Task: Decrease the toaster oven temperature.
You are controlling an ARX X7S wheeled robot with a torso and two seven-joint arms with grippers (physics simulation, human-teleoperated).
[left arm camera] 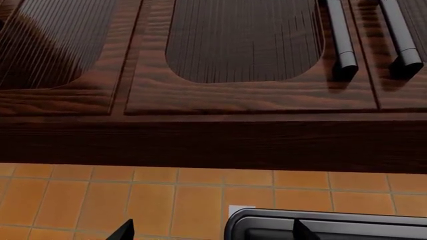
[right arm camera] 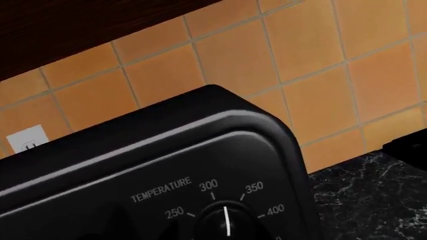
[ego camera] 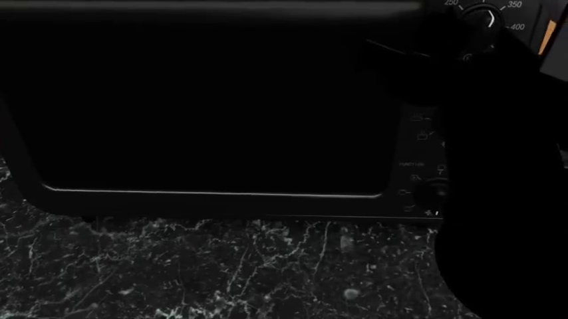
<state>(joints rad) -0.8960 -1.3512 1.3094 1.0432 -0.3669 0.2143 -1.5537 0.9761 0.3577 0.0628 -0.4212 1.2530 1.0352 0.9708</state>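
the right arm (ego camera: 506, 186) is a big dark shape on the right side of the head view, reaching up past the front of the toaster oven (ego camera: 213, 106) toward its top knob. the end of the arm blends into the dark oven, so you cannot tell from that view if its jaws are spread or pressed together. the right wrist camera looks at the oven's top corner from close by, and the dark jaw tips show at the bottom edge, on either side of the top knob. the left arm is held higher up, looking at the brown wooden cupboards (left arm camera: 240, 55) with their grey bar handles (left arm camera: 340, 37). only two dark tips (left arm camera: 123, 229) poke in at the edge of that view, well apart from each other, so the left jaws look spread with nothing between them. on the oven the word "temperature" is printed in white over the top knob (right arm camera: 227, 222). the numbers 250, 300, 350 and 400 curve around it. the white line on the knob points between 300 and 350. the oven sits on the black marble desk (ego camera: 222, 272), with its wide dark glass door (ego camera: 204, 100) facing the robot and its long side running left to right. its knobs are in a column at the right end. behind it is a wall of orange tiles (right arm camera: 320, 55) with a white wall plug (right arm camera: 27, 140).
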